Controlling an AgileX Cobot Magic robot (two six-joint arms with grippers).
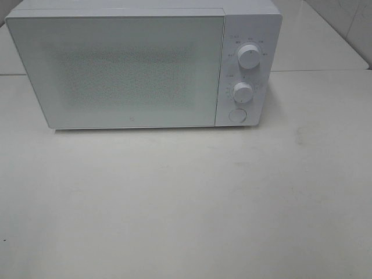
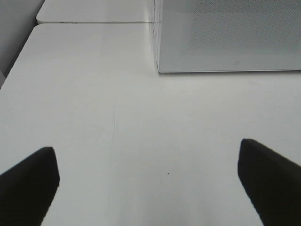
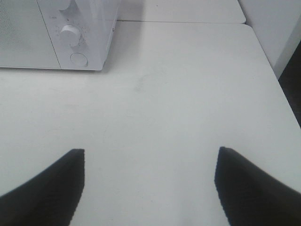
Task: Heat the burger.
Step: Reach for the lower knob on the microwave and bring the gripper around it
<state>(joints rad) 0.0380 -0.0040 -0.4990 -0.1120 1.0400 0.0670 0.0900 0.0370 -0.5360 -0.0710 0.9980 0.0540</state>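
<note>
— Now, any sign of the burger?

— None, in any view. Perhaps behind the shut door [image 1: 119,70] of the microwave [image 1: 250,17]; impossible to tell through that frosted front.

— And the tools?

— Both spread wide, gripping nothing. Left tool [image 2: 146,155] low over the worktop [image 1: 186,203], near the microwave's left front corner; right tool [image 3: 150,155] low too, off the control side.

— So, most likely: get that door open and look?

— Probably. Reach for the round button [image 1: 237,115] under the lower knob [image 1: 243,92] with the right tool. Narrow the jaws first, or go in slanted, to land one fingertip alone on the button's middle. Push straight in, gently; no shoving the microwave back along the worktop, no brushing the lower knob just above. Park the left tool wide of the door's swing, likely leftward. Once open, check inside before turning anything: no heating without the burger confirmed in there.
</note>
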